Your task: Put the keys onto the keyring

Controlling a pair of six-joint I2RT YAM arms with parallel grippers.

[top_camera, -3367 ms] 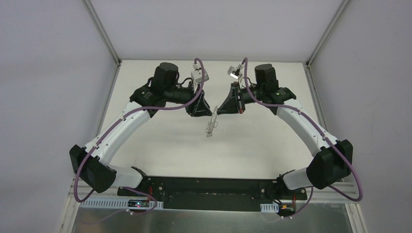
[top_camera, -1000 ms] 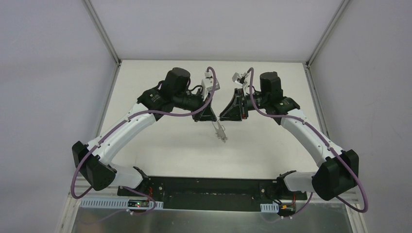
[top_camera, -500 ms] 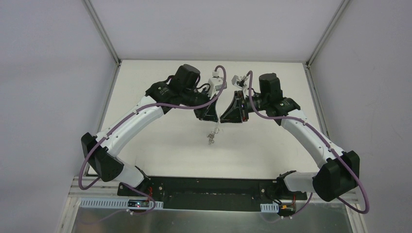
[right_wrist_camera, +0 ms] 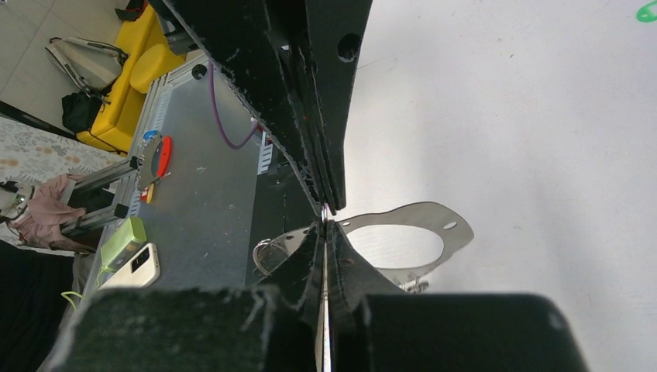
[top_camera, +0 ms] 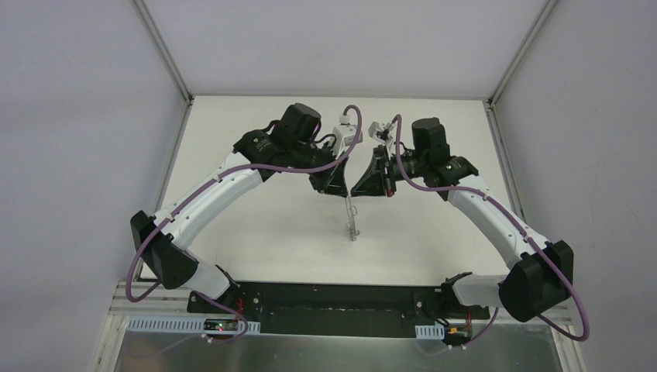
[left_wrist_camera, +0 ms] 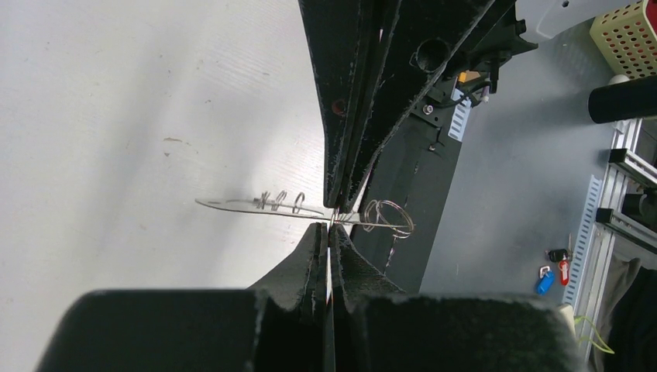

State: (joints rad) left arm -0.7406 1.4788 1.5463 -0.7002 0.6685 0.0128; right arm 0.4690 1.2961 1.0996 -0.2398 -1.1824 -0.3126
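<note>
Both grippers are pressed fully together and meet tip to tip above the table's middle. Left gripper [left_wrist_camera: 328, 232] is clamped on the keyring [left_wrist_camera: 304, 211]: its flat silver plate crosses right at the fingertips in the left wrist view. Right gripper [right_wrist_camera: 325, 225] pinches the same plate from the opposite side, coming in from the top of that view, its tip touching the left one's.

Keyring is off the table [top_camera: 256, 232], hanging from the pinch point. In the top view it reads as a thin silver streak [top_camera: 352, 221] dropping straight down from where the two tips meet. Left wrist view shows the plate near edge-on, running horizontally, with small silver coils on it left of the pinch and a small round silver ring [left_wrist_camera: 385, 216] on it just right of the pinch. Right wrist view shows a flat silver shape with a large opening [right_wrist_camera: 411, 232] beside the fingertips; it's the keyring's plate.

A tiny bright green thing [right_wrist_camera: 647, 12] lies on the table at the far top right corner of the right wrist view, well apart from both grippers; too small to say if it's the key.
</note>
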